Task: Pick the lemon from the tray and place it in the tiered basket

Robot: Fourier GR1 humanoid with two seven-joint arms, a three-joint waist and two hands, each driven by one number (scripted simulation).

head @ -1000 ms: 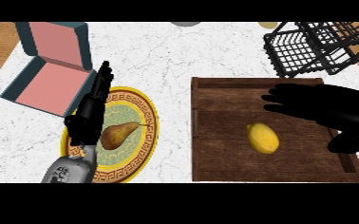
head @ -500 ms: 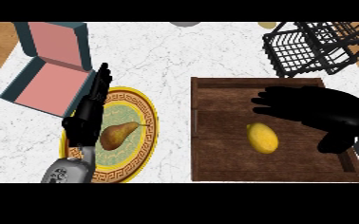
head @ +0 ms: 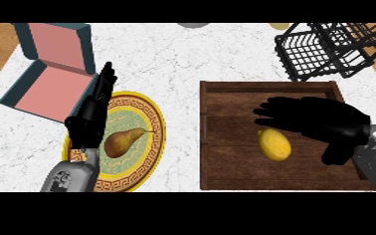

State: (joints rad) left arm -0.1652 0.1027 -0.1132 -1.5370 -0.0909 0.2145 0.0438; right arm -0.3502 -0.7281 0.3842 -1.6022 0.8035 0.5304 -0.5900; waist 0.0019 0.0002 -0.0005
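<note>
The lemon (head: 274, 144) is seen lying on the floor of the wooden tray (head: 228, 169), a little right of the tray's middle, and it is not lifted. The right hand (head: 316, 121) is held above the tray, coming in from the right side, with its fingers spread and stretched toward the left; nothing is held in it. The fingertips are placed just above the upper end of the lemon, and from this view it cannot be told whether the lemon is touched. The thumb is pointed downward at the right part of the tray, apart from the fruit. The tiered basket (head: 327, 50), made of black wire, is placed at the upper right of the counter, just beyond the far edge of the tray. On the left side, the left hand (head: 92, 114) is kept open with straight fingers pointed away from the robot, over the left rim of a yellow patterned plate (head: 150, 129). A brown pear (head: 120, 142) is laid on this plate, just beside the hand. An open box (head: 51, 74) with a pink inside is seen at the upper left of the marble counter (head: 183, 59).
</note>
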